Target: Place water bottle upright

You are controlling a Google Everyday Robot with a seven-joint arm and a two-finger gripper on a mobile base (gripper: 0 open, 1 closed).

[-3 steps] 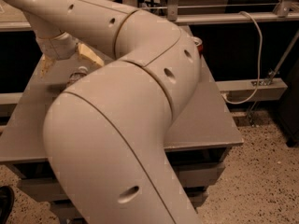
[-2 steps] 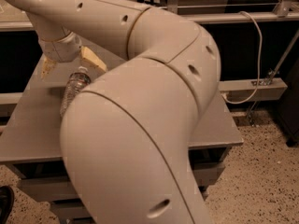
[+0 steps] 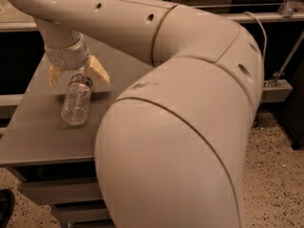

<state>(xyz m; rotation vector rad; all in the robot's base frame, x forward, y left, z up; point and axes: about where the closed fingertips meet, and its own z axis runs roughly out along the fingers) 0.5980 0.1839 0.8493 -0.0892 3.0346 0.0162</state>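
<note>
The water bottle (image 3: 76,103) is on the left part of the grey desk (image 3: 33,141), clear and ribbed, its rounded base pointing toward the camera and its neck end pointing away, up toward the gripper. It looks to be lying along the desk top or leaning steeply rather than standing on its base; which of the two cannot be settled from this angle. The plastic is see-through and the desk's grey shows through the ribs; whether any liquid is inside cannot be told. The cap end sits right under the gripper (image 3: 77,74), which hangs just above the desk at the bottle's far end. Its two pale yellow fingers (image 3: 98,70) are spread wide, one on each side of the neck, the right-hand one in the picture close by the shoulder of the bottle and the other standing clear of it, so nothing is clamped. Above them is the gripper's round cream wrist, and from there the arm (image 3: 190,103) runs right across the top of the view, then bends into a very large cream link that fills the middle and lower right and hides much of the desk. Below the desk's front edge are grey panels. To the right a speckled floor (image 3: 280,184) shows, and a thin pale cable (image 3: 259,30) curves down behind the arm.
</note>
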